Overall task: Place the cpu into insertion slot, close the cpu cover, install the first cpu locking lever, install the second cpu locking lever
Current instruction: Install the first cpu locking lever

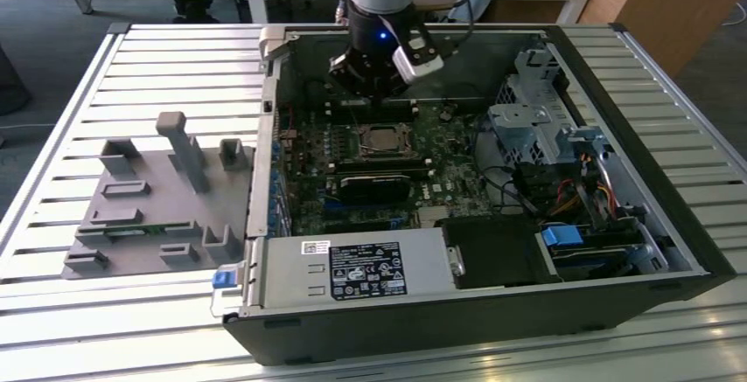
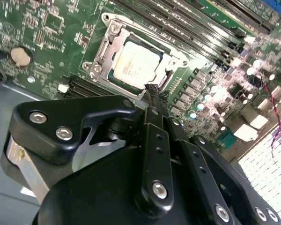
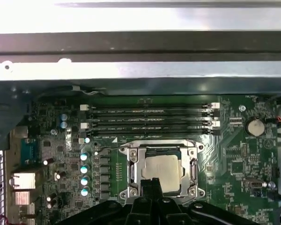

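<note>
The cpu (image 3: 162,172), a pale silver square, lies flat in the insertion slot (image 3: 126,193) on the green board; it also shows in the exterior view (image 1: 380,141) and the second wrist view (image 2: 136,63). The silvery cpu cover (image 3: 132,165) lies down around the chip, framing it (image 2: 104,50). A thin wire lever (image 3: 107,146) runs beside the slot's edge. My gripper (image 3: 152,186) hovers just above the slot's edge, its black fingers (image 2: 152,117) pressed together with nothing between them. In the exterior view the gripper (image 1: 371,93) hangs inside the case just beyond the slot.
The open computer case (image 1: 653,251) rests on a slatted table. Memory slots (image 3: 150,119) lie beside the insertion slot, and a black block (image 1: 373,186) sits on its near side. A drive cage (image 1: 531,128) stands at the exterior view's right, a grey fixture plate (image 1: 152,203) at its left.
</note>
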